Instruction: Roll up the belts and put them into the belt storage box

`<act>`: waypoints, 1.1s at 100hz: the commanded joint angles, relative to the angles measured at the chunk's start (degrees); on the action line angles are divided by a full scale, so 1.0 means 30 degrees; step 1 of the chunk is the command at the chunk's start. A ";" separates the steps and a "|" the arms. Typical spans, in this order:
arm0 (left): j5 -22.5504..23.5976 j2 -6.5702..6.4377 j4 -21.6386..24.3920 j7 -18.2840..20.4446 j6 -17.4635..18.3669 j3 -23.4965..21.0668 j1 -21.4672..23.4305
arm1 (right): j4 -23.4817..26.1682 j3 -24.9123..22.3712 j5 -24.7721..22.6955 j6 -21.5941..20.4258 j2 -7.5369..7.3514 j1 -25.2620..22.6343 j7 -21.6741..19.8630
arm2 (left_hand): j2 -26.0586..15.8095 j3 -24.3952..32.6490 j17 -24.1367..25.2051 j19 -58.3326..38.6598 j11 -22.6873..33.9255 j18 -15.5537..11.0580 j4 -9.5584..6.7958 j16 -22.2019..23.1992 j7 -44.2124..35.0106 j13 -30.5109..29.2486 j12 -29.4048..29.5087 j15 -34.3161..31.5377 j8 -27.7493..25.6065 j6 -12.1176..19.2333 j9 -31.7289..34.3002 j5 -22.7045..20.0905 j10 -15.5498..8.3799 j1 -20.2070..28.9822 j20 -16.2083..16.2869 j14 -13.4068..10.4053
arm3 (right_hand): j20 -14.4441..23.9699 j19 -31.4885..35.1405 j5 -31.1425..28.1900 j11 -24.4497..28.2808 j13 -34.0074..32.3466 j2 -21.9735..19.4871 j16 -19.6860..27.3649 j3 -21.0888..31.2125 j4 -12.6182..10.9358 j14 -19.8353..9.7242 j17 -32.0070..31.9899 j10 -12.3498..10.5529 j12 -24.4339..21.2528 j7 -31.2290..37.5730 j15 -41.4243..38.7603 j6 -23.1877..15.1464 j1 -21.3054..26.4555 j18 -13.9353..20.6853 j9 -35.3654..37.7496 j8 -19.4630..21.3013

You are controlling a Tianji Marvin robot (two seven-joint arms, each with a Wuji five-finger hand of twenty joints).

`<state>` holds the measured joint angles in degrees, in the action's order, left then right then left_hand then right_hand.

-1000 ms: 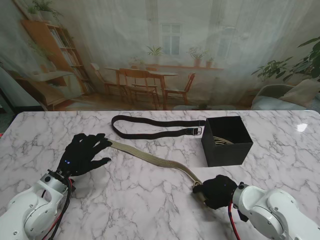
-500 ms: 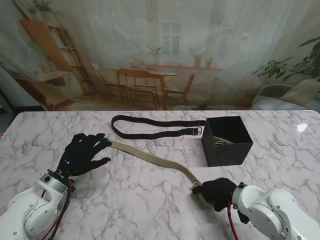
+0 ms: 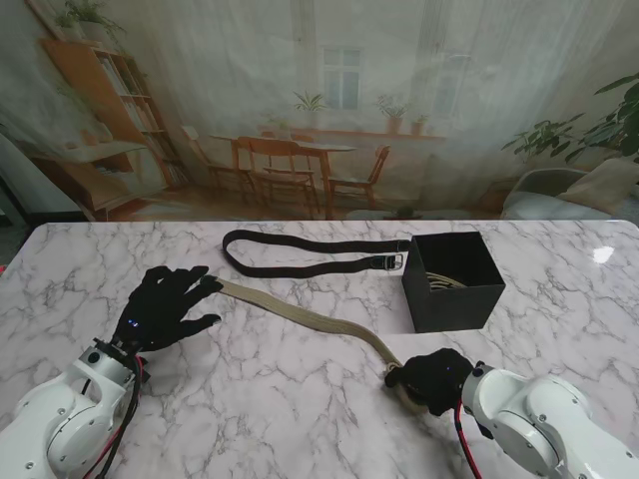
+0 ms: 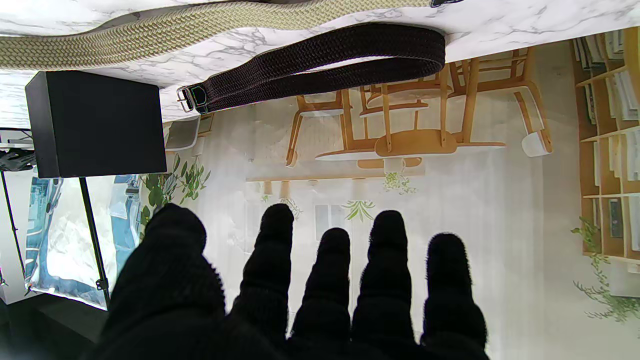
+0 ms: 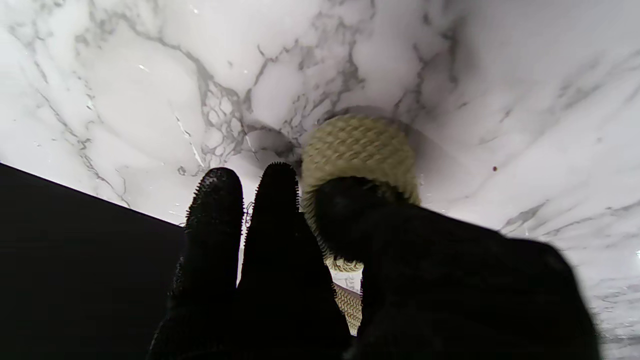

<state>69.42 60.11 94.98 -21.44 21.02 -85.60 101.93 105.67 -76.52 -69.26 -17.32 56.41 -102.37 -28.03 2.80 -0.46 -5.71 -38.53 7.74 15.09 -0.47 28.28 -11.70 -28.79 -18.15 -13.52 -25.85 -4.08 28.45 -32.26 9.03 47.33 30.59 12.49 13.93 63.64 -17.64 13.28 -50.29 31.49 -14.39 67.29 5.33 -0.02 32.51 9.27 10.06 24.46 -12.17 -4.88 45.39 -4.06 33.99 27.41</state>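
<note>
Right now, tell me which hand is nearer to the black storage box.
Right. The right hand sits just nearer to me than the black storage box, closing on the tan belt. The left hand is open, far off to the left.

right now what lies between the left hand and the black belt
Stand view: the tan belt's far end lies between the left hand and the black belt.

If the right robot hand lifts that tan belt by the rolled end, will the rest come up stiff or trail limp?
Probably limp: the tan belt is woven webbing standing on its edge in a loose curve. Its free length would likely drag, maybe unwinding the coil in the right robot hand. It looks light, and may slide easily on the marble table.
</note>
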 commanded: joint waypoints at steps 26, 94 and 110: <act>0.0036 0.0018 -0.0029 0.0218 0.0046 0.0079 -0.0012 | -0.1191 0.0246 -0.0507 0.0228 0.0206 -0.0170 0.2895 | -0.1073 -0.0411 0.0387 -0.0175 -0.0270 0.0338 0.0344 0.0172 0.0275 0.0532 0.0059 -0.0394 0.0067 -0.0467 -0.0810 0.0746 0.0236 0.0089 0.0065 0.0077 | 0.3416 0.0922 -0.4116 0.3968 -0.1503 0.2258 -0.3151 -0.3150 0.1745 0.0694 0.0155 -0.1822 0.2373 0.8488 -0.2400 -0.1213 -0.4507 -0.1778 0.1278 0.2941; 0.0077 0.0007 -0.0108 0.0157 0.0046 0.0135 -0.0062 | -0.2298 0.1419 0.1400 0.3459 0.0659 -0.0082 0.5857 | -0.1075 -0.0418 0.0402 -0.0139 -0.0274 0.0335 0.0353 0.0160 0.0270 0.0558 0.0064 -0.0368 0.0062 -0.0483 -0.0834 0.0741 0.0244 0.0034 0.0057 0.0059 | 0.4555 0.3767 -0.6332 0.3559 -0.6633 -0.2050 -0.4680 -0.5844 0.1810 0.2398 0.2310 -0.0562 0.2335 0.7751 -0.5852 0.1872 -0.5224 -0.4755 1.0580 -0.2225; 0.0077 0.0006 -0.0106 0.0165 0.0052 0.0141 -0.0066 | -0.1786 0.1122 0.1318 0.3267 0.0614 -0.0295 0.5152 | -0.1080 -0.0412 0.0394 -0.0145 -0.0271 0.0328 0.0351 0.0163 0.0268 0.0544 0.0062 -0.0377 0.0060 -0.0433 -0.0831 0.0737 0.0227 0.0037 0.0063 0.0053 | 0.4389 0.3485 -0.6083 0.2817 -0.5344 -0.4106 -0.4473 -0.6895 -0.0069 0.2814 0.1043 -0.0120 0.1937 0.3536 -0.4981 0.2313 -0.6607 -0.4892 0.8930 -0.1064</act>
<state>69.56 60.08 94.75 -21.61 21.07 -85.37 101.76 99.45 -72.64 -64.18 -7.06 58.35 -102.47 -10.72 2.22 -0.36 -5.71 -38.54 7.74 15.09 -0.47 28.28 -11.70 -28.79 -18.15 -13.52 -25.85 -4.08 28.45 -32.26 9.03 47.29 30.59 12.49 27.74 73.43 -33.57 24.24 -67.49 23.29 -28.07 47.37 7.28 7.48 36.99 12.90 16.60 34.77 -27.80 -6.09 28.29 -17.62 63.16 23.31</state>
